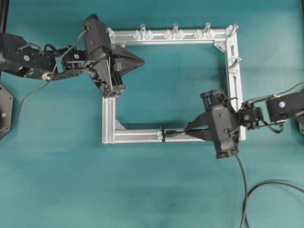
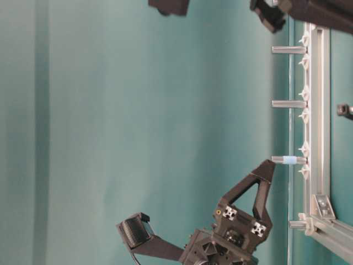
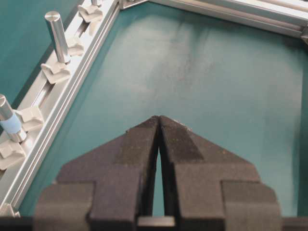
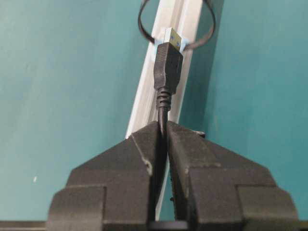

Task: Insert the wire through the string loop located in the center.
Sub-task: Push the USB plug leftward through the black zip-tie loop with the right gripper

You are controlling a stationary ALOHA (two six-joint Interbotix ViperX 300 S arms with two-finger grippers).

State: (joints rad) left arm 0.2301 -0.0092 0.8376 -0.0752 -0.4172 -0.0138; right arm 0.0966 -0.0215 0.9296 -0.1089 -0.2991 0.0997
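My right gripper [image 4: 162, 124] is shut on the wire [image 4: 162, 108], a thin black cable, just behind its rectangular black plug [image 4: 168, 65]. The plug's yellowish metal tip [image 4: 174, 41] lies over the silver bar, at the near edge of the string loop [image 4: 143, 30], whose far side is cut off in this view. From overhead, the right gripper [image 1: 187, 128] points left along the frame's bottom bar toward the string loop [image 1: 163, 134]. The wire [image 1: 244, 190] trails off toward the bottom right. My left gripper [image 1: 142, 60] hangs inside the frame's upper-left corner. It [image 3: 159, 118] is shut and holds nothing.
The silver rectangular frame [image 1: 137, 137] lies on the teal table. Upright pegs [image 1: 175, 29] stand along its top bar and one on the right bar. One peg [image 3: 9, 122] near the left gripper has a blue band. At table level the left gripper [image 2: 267, 165] is beside that peg.
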